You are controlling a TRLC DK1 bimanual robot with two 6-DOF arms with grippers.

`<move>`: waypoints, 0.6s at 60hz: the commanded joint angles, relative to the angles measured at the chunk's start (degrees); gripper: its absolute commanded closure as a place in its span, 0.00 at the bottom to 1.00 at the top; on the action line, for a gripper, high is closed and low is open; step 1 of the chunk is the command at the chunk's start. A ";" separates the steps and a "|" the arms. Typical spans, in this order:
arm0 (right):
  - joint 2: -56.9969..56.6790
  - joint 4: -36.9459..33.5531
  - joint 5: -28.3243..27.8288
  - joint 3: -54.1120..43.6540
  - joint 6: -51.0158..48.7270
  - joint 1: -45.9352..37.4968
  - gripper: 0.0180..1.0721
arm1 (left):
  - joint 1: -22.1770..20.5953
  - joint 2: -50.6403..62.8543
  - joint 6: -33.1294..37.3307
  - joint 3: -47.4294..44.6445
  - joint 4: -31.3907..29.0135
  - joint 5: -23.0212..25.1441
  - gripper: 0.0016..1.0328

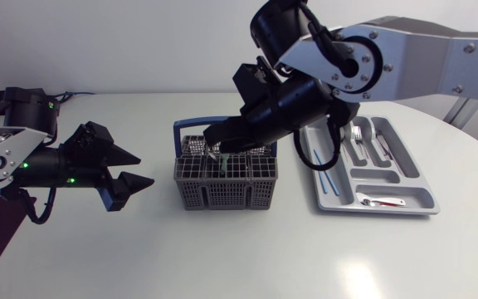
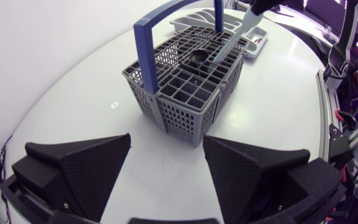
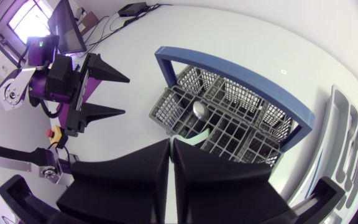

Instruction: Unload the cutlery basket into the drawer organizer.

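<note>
The grey cutlery basket point(image 1: 226, 178) with a blue handle point(image 1: 191, 124) stands mid-table. My right gripper point(image 1: 215, 150) hangs over its middle, shut on the pale teal handle of a spoon point(image 2: 232, 38). The spoon slants down into a basket cell, and another spoon's metal bowl point(image 3: 199, 110) shows just ahead of the closed fingers point(image 3: 148, 163). The grey drawer organizer point(image 1: 421, 199) lies to the basket's right and holds several pieces of cutlery. My left gripper point(image 1: 135, 171) stands open and empty to the left of the basket point(image 2: 185, 87), pointing at it.
In the organizer lie a teal-handled piece point(image 1: 330, 179), metal cutlery point(image 1: 360, 139) and a red-handled piece point(image 1: 382, 202). Bare white table point(image 1: 247, 257) stretches in front of the basket and between it and my left gripper.
</note>
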 commanded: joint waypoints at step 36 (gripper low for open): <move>-20.15 -18.60 -6.24 4.05 -7.13 -14.48 0.94 | -1.96 -2.99 -1.05 0.41 -2.61 -0.37 0.07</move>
